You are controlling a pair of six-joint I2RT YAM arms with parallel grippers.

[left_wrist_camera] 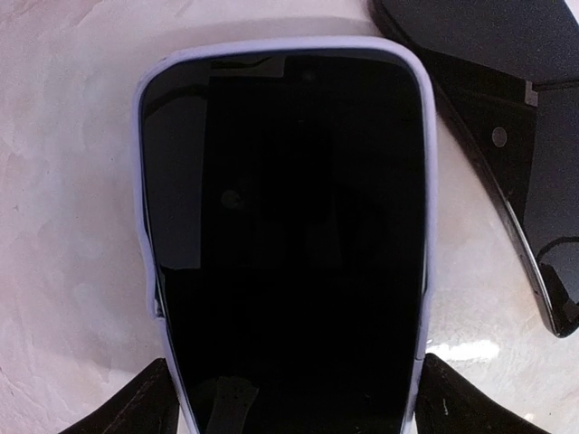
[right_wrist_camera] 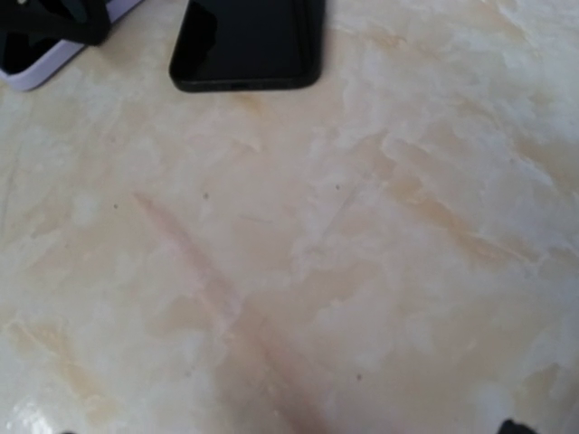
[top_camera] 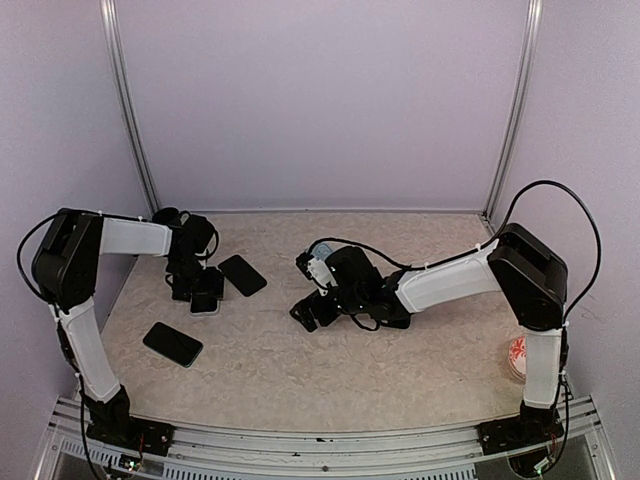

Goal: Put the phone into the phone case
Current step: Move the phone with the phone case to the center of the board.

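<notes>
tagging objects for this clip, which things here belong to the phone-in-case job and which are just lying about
Job: glossy black phone; pale lilac round-cornered phone case wrapped round it.
Lying about: flat black phone beside them; second flat black phone apart from the rest; small red-and-white round object at the far right.

Top view from high behind, wrist views close over table (right_wrist_camera: 362,271), sharing cased phone (left_wrist_camera: 285,235)

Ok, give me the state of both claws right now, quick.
Left claw: open, fingers either side of the cased phone; whether they touch it cannot be told.
Right claw: open, holding nothing.
</notes>
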